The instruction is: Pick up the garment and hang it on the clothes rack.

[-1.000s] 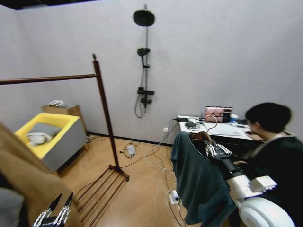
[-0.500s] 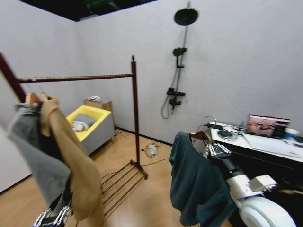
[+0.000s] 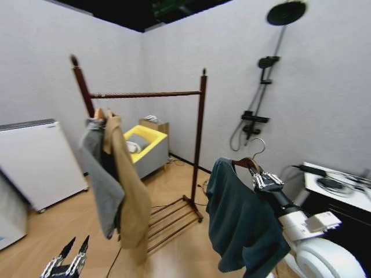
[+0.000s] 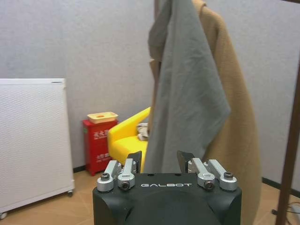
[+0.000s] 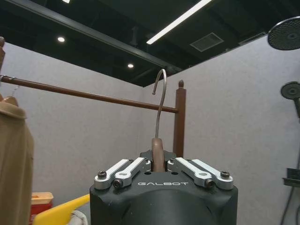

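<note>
Teal long-sleeved garment (image 3: 240, 223) on a dark brown wooden hanger (image 3: 246, 164) is hanging from the right gripper (image 3: 262, 180), whose jaws are pinching the hanger's neck below its metal hook (image 5: 160, 101). Well apart, the dark reddish-brown wooden clothes rack (image 3: 152, 94) is carrying a tan coat (image 3: 130, 200) and grey hoodie (image 3: 101, 179). Low beside them, the left gripper (image 3: 68, 260) is hovering, jaws spread.

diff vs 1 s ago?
Only the camera swung: the robot turned left, bringing the clothes rack with its tan coat and grey hoodie nearer the middle of the view. Unchanged: right gripper clamps the hanger carrying the garment; left gripper hangs low, open.
</note>
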You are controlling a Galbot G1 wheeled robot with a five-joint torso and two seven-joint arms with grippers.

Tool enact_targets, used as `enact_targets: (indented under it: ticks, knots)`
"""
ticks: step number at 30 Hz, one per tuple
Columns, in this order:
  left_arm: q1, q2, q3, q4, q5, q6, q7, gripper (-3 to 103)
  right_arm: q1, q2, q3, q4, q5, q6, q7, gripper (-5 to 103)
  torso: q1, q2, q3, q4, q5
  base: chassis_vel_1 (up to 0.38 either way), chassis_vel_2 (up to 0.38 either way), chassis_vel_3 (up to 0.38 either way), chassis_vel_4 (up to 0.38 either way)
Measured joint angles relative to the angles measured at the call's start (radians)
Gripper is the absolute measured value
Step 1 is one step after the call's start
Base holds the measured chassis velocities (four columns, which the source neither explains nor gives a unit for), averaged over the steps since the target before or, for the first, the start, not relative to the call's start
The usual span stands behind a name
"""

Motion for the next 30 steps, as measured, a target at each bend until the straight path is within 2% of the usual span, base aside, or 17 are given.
enact_targets:
  ticks: [12, 16, 19, 21, 22, 30]
  knots:
    - [0.000, 0.000, 0.000, 0.000, 0.000, 0.000, 0.000, 46, 0.044, -0.034, -0.010, -0.015, 0.025, -0.008, -0.016, 10, 0.000, 0.000, 0.000, -0.0007, 0.0001, -0.023, 0.090, 0.091, -0.020]
    - [0.000, 0.000, 0.000, 0.000, 0.000, 0.000, 0.000, 46, 0.067, -0.060, -0.010, -0.025, 0.051, -0.011, -0.022, 10, 0.000, 0.000, 0.000, -0.0001, 0.0000, -0.165, 0.168, 0.176, -0.202]
    - [0.000, 0.000, 0.000, 0.000, 0.000, 0.000, 0.000, 46, 0.091, -0.084, -0.012, -0.033, 0.079, -0.017, -0.028, 10, 0.000, 0.000, 0.000, -0.0006, -0.0003, -0.210, 0.206, 0.263, -0.216]
    - [0.000, 0.000, 0.000, 0.000, 0.000, 0.000, 0.000, 46, 0.103, -0.094, -0.013, -0.035, 0.090, -0.020, -0.028, 10, 0.000, 0.000, 0.000, 0.0001, -0.0003, -0.228, 0.260, 0.231, -0.221]
    - [0.000, 0.000, 0.000, 0.000, 0.000, 0.000, 0.000, 46, 0.122, -0.115, -0.017, -0.040, 0.109, -0.024, -0.028, 10, 0.000, 0.000, 0.000, -0.0003, 0.0007, -0.248, 0.238, 0.252, -0.266]
    - [0.000, 0.000, 0.000, 0.000, 0.000, 0.000, 0.000, 46, 0.225, -0.199, -0.036, -0.054, 0.208, -0.047, -0.006, 10, 0.000, 0.000, 0.000, -0.0006, -0.0002, -0.304, 0.292, 0.298, -0.302]
